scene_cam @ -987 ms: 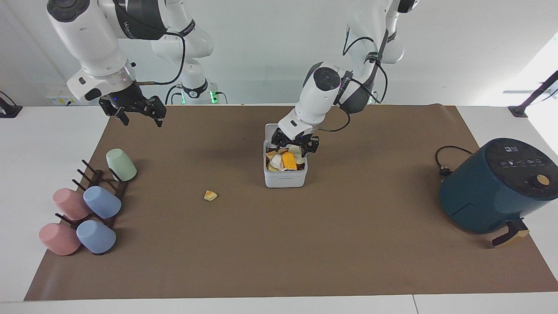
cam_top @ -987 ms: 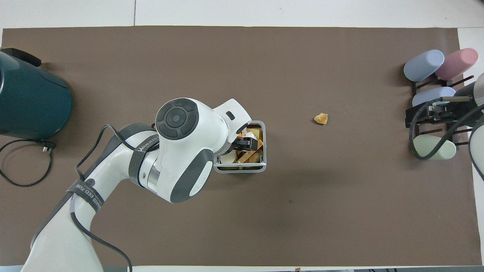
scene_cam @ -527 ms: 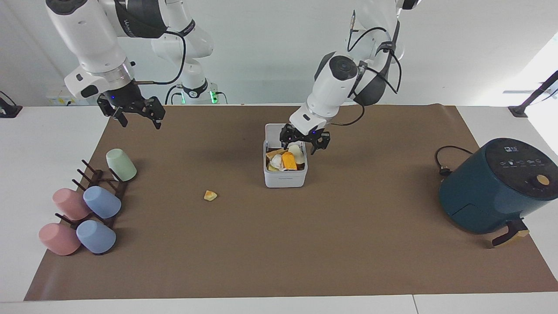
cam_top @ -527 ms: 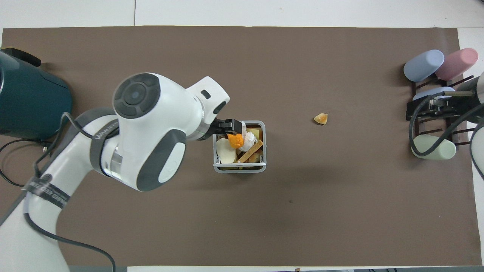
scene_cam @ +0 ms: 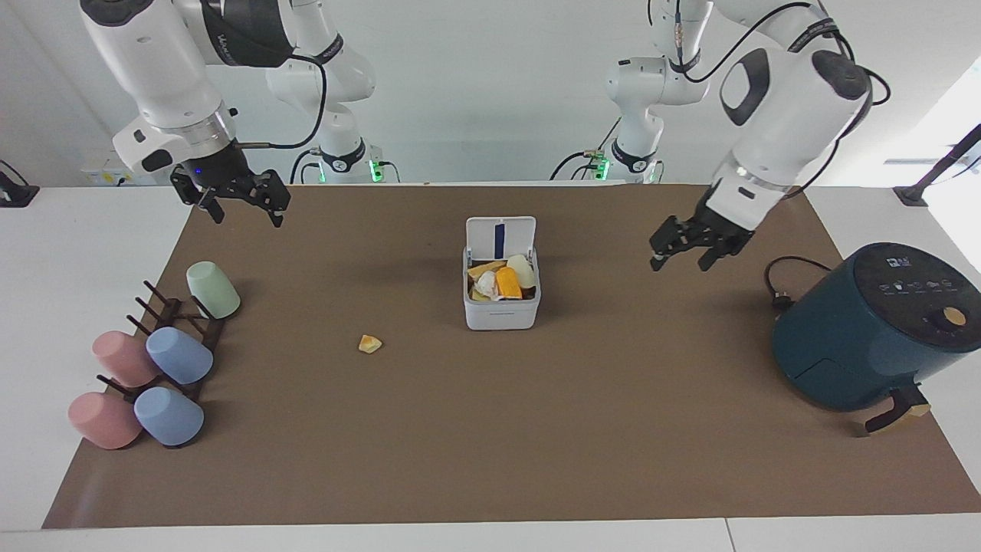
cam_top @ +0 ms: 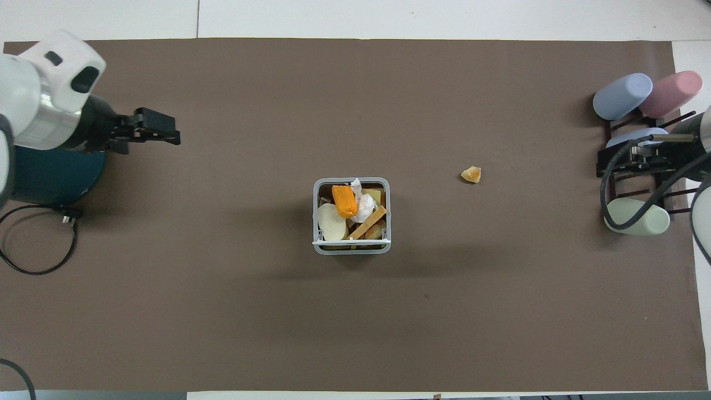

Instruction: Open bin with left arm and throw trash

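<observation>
The pale bin [scene_cam: 502, 313] stands mid-mat with its lid [scene_cam: 500, 234] hinged up and a blue strip showing inside. It holds several scraps, among them an orange stub [scene_cam: 507, 282], seen also from overhead [cam_top: 344, 201], and a pale wedge [cam_top: 331, 222]. A small yellowish chunk [scene_cam: 370, 344] lies on the mat toward the right arm's end, also in the overhead view [cam_top: 471, 174]. My left gripper [scene_cam: 680, 259] is open and empty in the air between the bin and the air fryer. My right gripper [scene_cam: 244, 207] is open, raised at its own end, and waits.
A dark teal air fryer [scene_cam: 866, 330] with a black cable [scene_cam: 782, 284] stands at the left arm's end. A rack of pastel cups [scene_cam: 176, 337] stands at the right arm's end. The brown mat [scene_cam: 490, 445] covers the table.
My left gripper left the bin's top, rose and swung toward the air fryer. The bin's lid now stands open in plain view. The right arm barely moved.
</observation>
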